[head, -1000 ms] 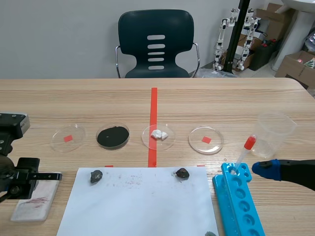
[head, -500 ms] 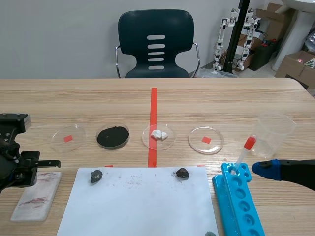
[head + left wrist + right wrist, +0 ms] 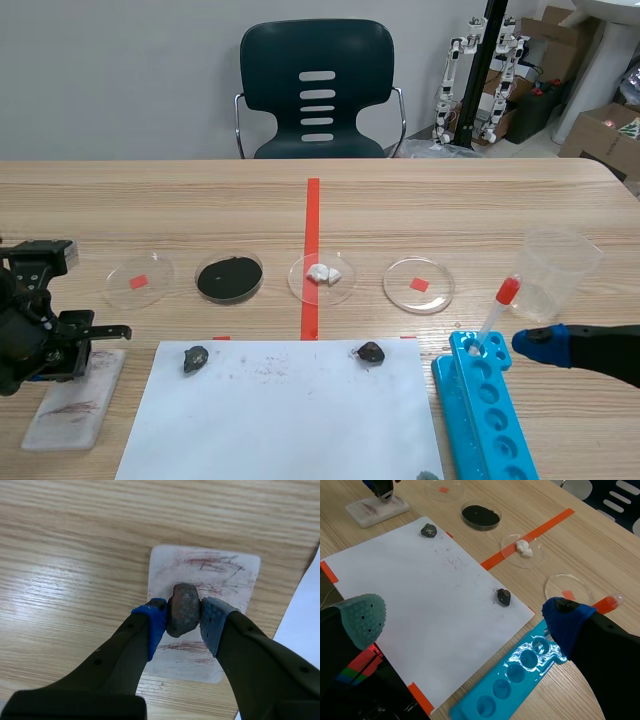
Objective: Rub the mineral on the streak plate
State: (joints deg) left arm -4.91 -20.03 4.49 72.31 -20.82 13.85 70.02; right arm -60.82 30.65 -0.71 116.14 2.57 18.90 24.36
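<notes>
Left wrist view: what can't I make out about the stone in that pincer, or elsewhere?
- Left wrist view: whether the dark brown mineral lump touches the white, red-streaked streak plate; the lump and the left pincer hide its underside.
- Scene view: the right pincer's grey-green fingertip over the white paper sheet's near edge, cut off by the picture's edge.

Petri dish (image 3: 419,285) ×4, mineral (image 3: 183,609) ×3 (one gripped), streak plate (image 3: 75,412) ×1, cup (image 3: 560,275) ×1
</notes>
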